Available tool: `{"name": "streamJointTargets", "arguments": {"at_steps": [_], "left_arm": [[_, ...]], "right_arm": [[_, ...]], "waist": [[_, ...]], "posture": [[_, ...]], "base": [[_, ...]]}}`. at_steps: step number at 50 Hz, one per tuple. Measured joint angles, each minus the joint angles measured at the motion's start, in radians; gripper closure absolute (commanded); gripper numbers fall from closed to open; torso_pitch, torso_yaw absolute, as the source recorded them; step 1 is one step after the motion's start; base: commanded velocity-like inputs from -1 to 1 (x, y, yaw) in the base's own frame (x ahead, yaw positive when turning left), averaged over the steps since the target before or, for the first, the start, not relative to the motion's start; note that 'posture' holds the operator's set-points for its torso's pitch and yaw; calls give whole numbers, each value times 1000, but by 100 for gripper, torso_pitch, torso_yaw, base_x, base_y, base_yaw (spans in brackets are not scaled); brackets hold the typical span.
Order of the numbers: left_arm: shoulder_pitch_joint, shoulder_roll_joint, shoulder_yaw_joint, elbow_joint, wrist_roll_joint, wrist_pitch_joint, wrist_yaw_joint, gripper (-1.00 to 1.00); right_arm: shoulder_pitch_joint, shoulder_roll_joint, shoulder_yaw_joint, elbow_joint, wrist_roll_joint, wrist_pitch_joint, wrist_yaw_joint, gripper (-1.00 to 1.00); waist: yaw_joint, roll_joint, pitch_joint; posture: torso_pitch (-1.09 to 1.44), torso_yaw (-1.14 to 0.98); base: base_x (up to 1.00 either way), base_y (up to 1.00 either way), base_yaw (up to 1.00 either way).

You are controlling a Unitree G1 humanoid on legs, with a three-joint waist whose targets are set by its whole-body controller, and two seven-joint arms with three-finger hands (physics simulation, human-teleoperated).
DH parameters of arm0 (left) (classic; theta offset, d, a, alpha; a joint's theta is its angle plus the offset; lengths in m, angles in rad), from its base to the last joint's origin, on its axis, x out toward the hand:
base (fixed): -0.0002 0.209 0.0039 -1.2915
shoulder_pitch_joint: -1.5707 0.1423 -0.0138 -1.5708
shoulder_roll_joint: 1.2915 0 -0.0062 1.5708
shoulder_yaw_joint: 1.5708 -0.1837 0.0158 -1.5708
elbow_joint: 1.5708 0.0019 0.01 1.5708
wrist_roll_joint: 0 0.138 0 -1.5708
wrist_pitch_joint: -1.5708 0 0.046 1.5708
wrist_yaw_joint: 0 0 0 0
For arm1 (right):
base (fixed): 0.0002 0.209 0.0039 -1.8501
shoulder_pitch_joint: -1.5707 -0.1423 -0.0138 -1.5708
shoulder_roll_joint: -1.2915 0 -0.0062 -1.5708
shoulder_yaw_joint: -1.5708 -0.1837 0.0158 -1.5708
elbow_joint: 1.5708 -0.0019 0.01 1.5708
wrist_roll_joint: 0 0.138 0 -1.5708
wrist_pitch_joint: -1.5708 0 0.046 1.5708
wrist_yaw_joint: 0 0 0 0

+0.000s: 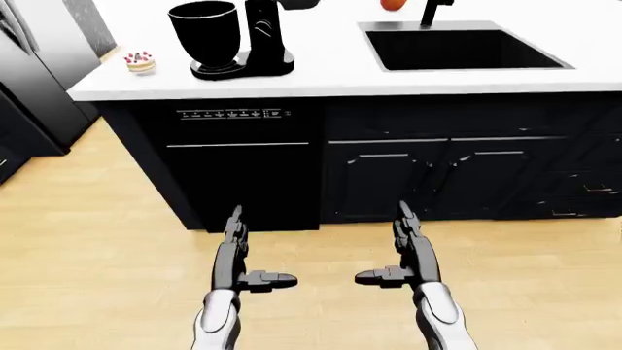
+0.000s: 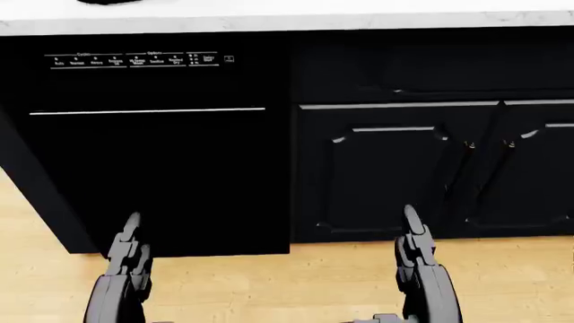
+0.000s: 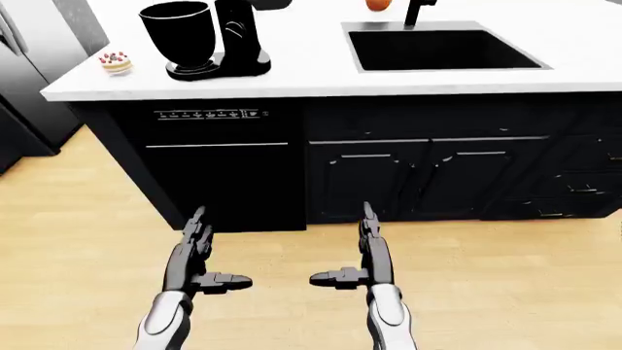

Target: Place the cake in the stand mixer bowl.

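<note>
The cake [image 1: 140, 61] is a small round piece with a pale cream body and red toppings. It sits upright on the white countertop [image 1: 321, 73], near the counter's left edge in the left-eye view. The stand mixer [image 1: 254, 40] is glossy black and stands upright just right of the cake, apart from it. The stand mixer bowl [image 1: 206, 33] is black, tapered toward its base and open at the top; it is seated on the mixer's base at the left of the column. The interior contents of the bowl cannot be determined.
</note>
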Motion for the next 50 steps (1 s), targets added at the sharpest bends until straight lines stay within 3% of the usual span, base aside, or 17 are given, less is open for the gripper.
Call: {"name": "streamJointTargets", "arguments": {"at_steps": [1,3,5,8,16,28,32,35,38,42,44,48,50], "left_arm": [[12,3,-3,-57,2,23,0,-100],[5,8,-2,-188,6,52,-3,-100],[-11,7,5,-213,5,46,-6,-100],[-5,7,7,-227,-7,87,-20,-100],[-28,14,23,-345,-20,220,-27,-100],[-112,44,71,-640,-32,451,-17,-100],[-143,55,86,-720,-36,537,-14,-100],[-124,43,58,-741,-23,547,-12,-100],[-115,37,39,-736,-20,544,-24,-100],[-116,38,45,-758,-8,553,-27,-100],[-114,38,44,-762,1,545,-28,-100],[-100,46,63,-731,27,541,-28,-100],[-99,44,56,-735,44,532,-27,-100]], "right_arm": [[13,2,2,-43,0,5,-3,-100],[23,1,-3,-158,-1,1,-13,-100],[26,3,-3,-209,-5,0,-21,-100],[39,2,-2,-257,-11,26,-24,-100],[13,-13,-28,-440,-49,180,-21,-100],[-143,-54,-47,-781,-152,477,29,-100],[-143,-56,-57,-786,-183,494,34,-100],[-136,-56,-61,-747,-202,497,34,-100],[-130,-52,-59,-738,-214,509,37,-100],[-137,-48,-51,-763,-220,497,42,-100],[-143,-47,-51,-771,-217,490,44,-100],[-132,-36,-26,-750,-203,495,54,-100],[-130,-38,-31,-747,-203,499,55,-100]], "waist": [[-1,-5,-8],[5,-4,-55],[8,-9,-41],[8,-6,-60],[9,-6,-63],[12,-6,-76],[9,-7,-72],[-1,-7,-57],[-5,-18,-61],[-12,33,-45],[-11,81,-53],[7,66,-47],[2,39,-47]], "posture": [[0,0],[0,0],[0,0],[0,0],[0,0],[0,0],[0,0],[0,0],[0,0],[0,0],[0,0],[0,0],[0,0]], "base": [[0,0,0],[0,0,0],[0,0,0],[0,0,0],[0,0,0],[0,0,0],[0,9,0],[0,37,0],[0,37,0],[0,37,0],[0,37,0],[0,37,0],[0,38,0]]}}
